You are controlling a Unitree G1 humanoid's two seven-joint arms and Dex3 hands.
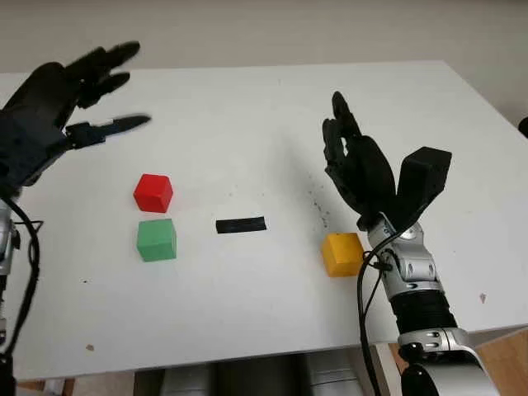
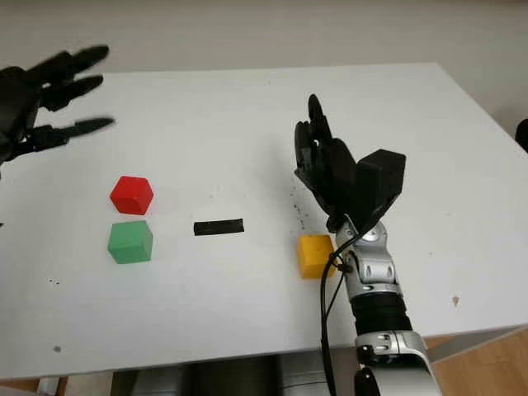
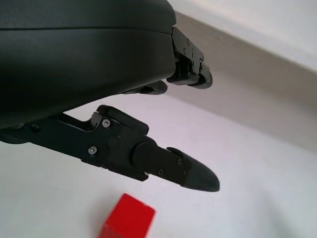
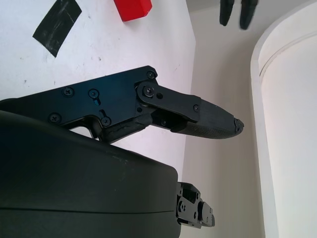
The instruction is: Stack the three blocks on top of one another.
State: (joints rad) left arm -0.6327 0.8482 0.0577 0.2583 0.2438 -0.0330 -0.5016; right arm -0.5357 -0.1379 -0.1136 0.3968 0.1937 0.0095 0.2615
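A red block (image 1: 153, 192) sits on the white table (image 1: 247, 115) at the left, with a green block (image 1: 157, 239) just in front of it, a small gap between them. A yellow block (image 1: 342, 253) lies apart at the right. My left hand (image 1: 78, 95) hangs open above the table's far left, well behind the red block (image 3: 127, 218). My right hand (image 1: 355, 161) is open and raised just behind the yellow block, holding nothing. The red block (image 4: 132, 9) also appears in the right wrist view.
A strip of black tape (image 1: 241, 224) lies flat between the green and yellow blocks. The table's front edge (image 1: 247, 351) runs well in front of the blocks. A wall rises behind the table.
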